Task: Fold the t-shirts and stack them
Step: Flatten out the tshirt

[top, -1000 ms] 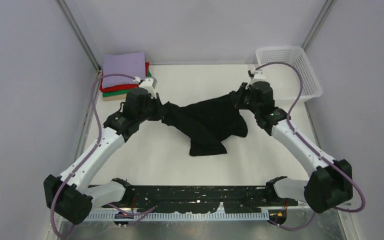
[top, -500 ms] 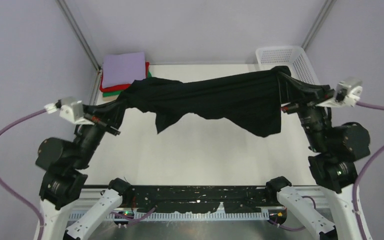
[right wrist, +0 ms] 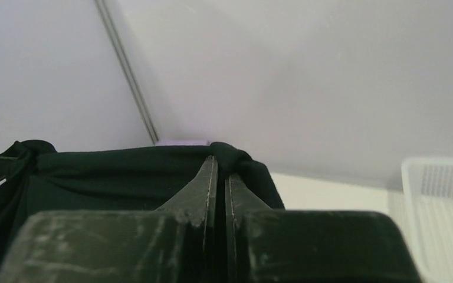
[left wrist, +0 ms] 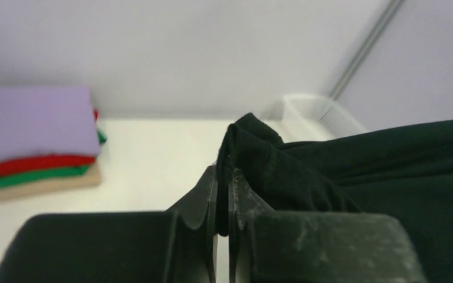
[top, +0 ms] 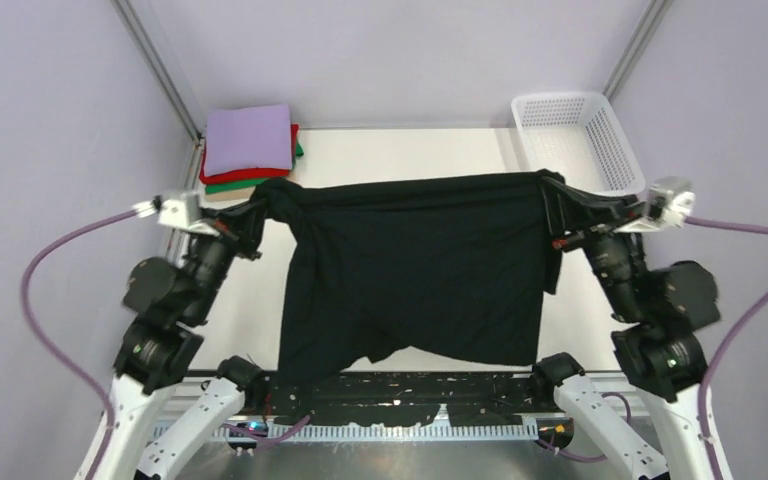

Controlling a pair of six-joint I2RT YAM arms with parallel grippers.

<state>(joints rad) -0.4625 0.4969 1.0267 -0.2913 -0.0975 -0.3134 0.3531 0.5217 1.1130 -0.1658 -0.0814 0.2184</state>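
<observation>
Table [top: 400,150]: white surface, seen from above. It shows beyond the top edge of the black t-shirt [top: 415,265] and in strips to the left and right of the shirt's side edges.

Black t-shirt: held up and spread flat between the two arms, over the middle of the table. The top edge runs nearly straight and taut from one gripped corner to the other. The left side edge falls with a fold near the top. The right side edge falls straight, with a loose flap of cloth just outside it. The bottom hem is uneven, lowest at the left corner, and in the top view it overlaps the dark rail at the arm bases. Whether the hem touches the table cannot be told.

Mesh basket [top: 615,150]: white plastic, beyond the shirt's right top corner, apart from the cloth.

Folded stack, beyond the shirt's left top corner and close to it: lavender t-shirt [top: 248,138] on top, then red t-shirt [top: 245,176], green t-shirt [top: 240,186] and tan t-shirt [top: 222,196] at the bottom.

Left gripper [top: 257,208]: jaws nearly together, pinching the bunched left top corner of the black t-shirt, as the wrist view confirms.

Right gripper [top: 557,200]: jaws nearly together, pinching the right top corner likewise.
</observation>
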